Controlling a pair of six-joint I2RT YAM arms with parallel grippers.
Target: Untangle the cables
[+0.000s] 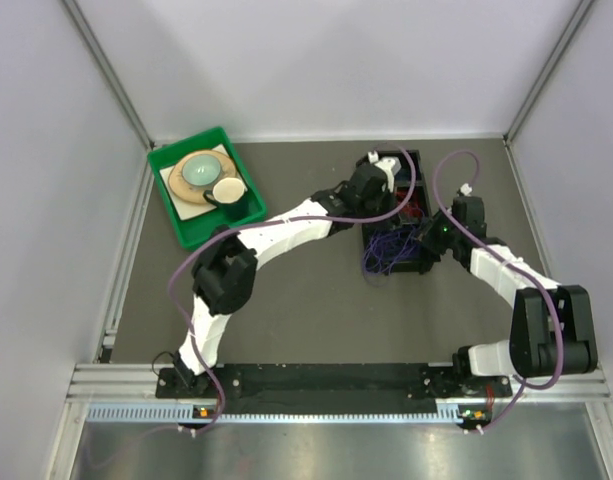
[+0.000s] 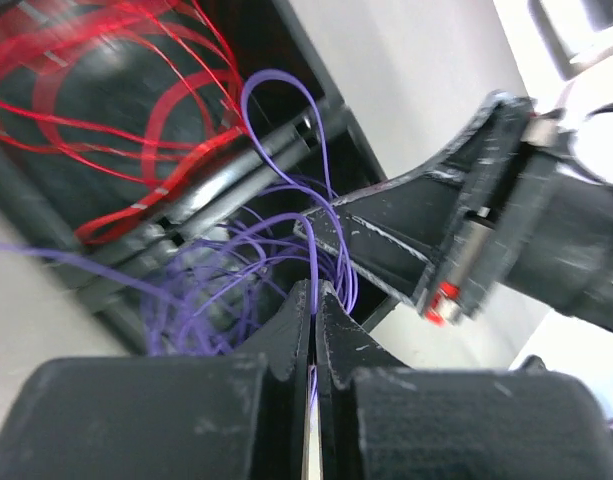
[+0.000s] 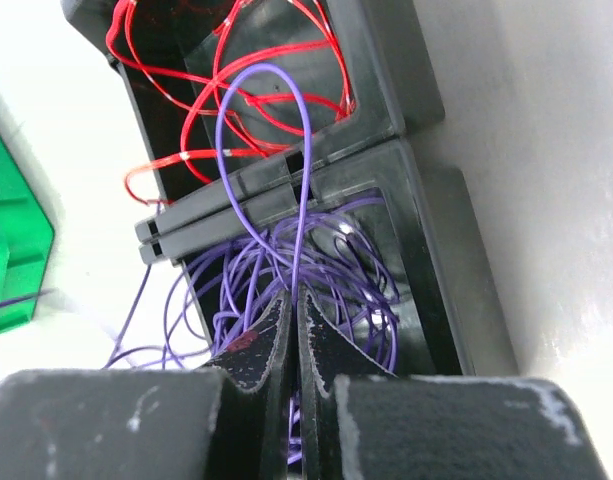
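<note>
Three black trays (image 1: 398, 262) sit side by side at the table's middle. Red cables (image 2: 106, 90) coil in the middle one and a purple tangle (image 1: 389, 256) fills the near one, some strands spilling over its left edge. My left gripper (image 2: 314, 292) is shut on a purple cable (image 2: 282, 82) that arches up over the wall between the trays. My right gripper (image 3: 294, 292) is shut on a purple cable (image 3: 269, 72) too, its tips just above the purple tangle (image 3: 336, 270). In the top view the left gripper (image 1: 389, 198) and the right gripper (image 1: 427, 238) meet over the trays.
A green bin (image 1: 176, 225) holding a plate and a bowl stands at the back left, and its corner (image 3: 11, 250) shows in the right wrist view. White walls close in the table on three sides. The right arm's black fingers (image 2: 386, 235) lie close to my left gripper.
</note>
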